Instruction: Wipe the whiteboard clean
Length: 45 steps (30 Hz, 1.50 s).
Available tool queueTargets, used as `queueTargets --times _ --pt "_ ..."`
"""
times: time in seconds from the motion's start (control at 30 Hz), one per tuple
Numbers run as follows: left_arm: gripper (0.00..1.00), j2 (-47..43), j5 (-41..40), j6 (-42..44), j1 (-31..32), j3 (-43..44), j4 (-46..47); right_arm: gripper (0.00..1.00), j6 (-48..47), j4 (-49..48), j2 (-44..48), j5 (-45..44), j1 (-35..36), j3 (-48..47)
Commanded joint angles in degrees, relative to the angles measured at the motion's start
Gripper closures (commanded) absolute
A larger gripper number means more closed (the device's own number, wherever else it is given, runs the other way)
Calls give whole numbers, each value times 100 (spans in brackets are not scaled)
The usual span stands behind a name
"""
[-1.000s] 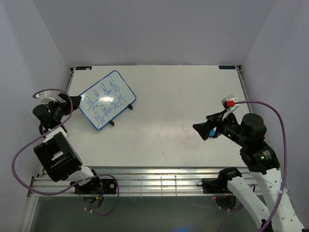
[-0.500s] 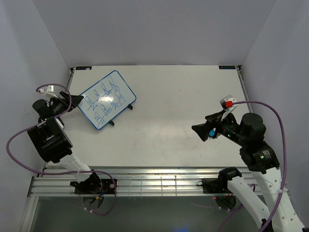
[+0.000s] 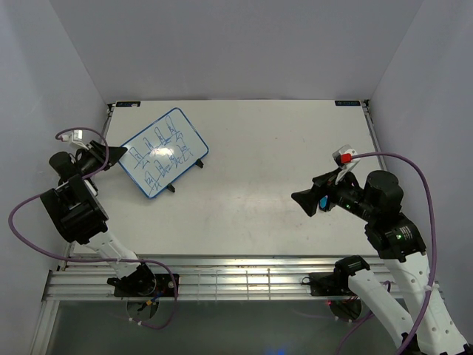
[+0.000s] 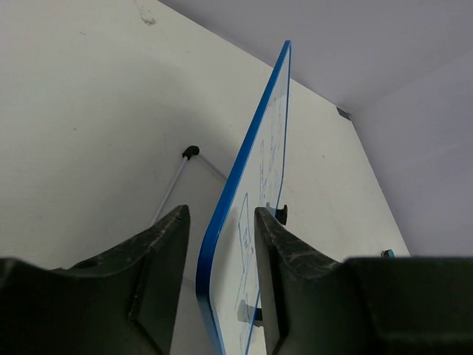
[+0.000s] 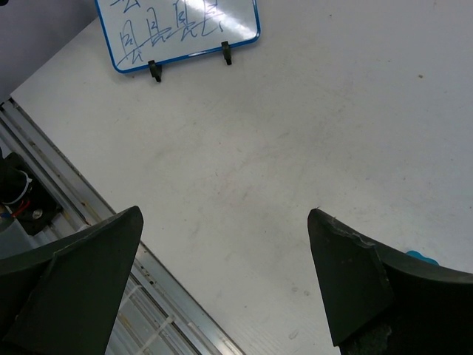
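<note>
Moved: left arm's bulk has swung out toward the side wall while its jaws narrowed around the board's edge; right arm has crept slightly inward, jaws widening
Top view, whiteboard [image 3: 164, 151]: far-left part of the tabletop [image 3: 281, 140], propped on small black feet, blue scribbles across its face, long axis running from near-left to far-right
Top view, left gripper [image 3: 114, 157]: at the board's left corner, by far the nearer arm; forearm lies low and points rightward at the board
Top view, right gripper [image 3: 301, 200]: well apart from the board, which lies far-left of it; forearm roughly level, aimed left
Left wrist view: board seen edge-on, its blue rim [image 4: 244, 155] running away between the two fingers [image 4: 159, 259]; jaws part-spread astride it, a sliver of gap on the outer side, so not yet a firm pinch by my reading
Right wrist view: jaws spread wide on nothing, bare tabletop between them; board [image 5: 185, 29] at the top edge of view
</note>
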<state>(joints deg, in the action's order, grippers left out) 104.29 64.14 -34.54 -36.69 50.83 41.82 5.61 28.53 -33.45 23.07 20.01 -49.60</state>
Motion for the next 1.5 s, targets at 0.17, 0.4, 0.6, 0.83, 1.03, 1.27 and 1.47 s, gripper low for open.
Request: queueTargets --times 0.17,0.4,0.6,0.83,1.03,1.27,1.47 --pt "58 47 222 -88 -49 147 291 2 -86 -50 14 22 47 -225" --pt "64 91 239 -131 -75 147 335 2 -95 -76 -3 92 47 -190" --pt "67 179 310 -219 -84 191 449 1 -86 -102 -12 136 56 -190" --pt "69 302 389 -386 -84 173 722 1 -86 -120 -30 180 56 -190" --pt "78 285 433 -509 -84 191 871 1 -86 -164 -21 189 47 -146" --pt "100 188 477 -843 -84 234 1301 1 -112 -173 5 180 56 -102" --pt "100 127 582 -1394 -84 366 2106 1 -112 -173 23 189 56 -111"
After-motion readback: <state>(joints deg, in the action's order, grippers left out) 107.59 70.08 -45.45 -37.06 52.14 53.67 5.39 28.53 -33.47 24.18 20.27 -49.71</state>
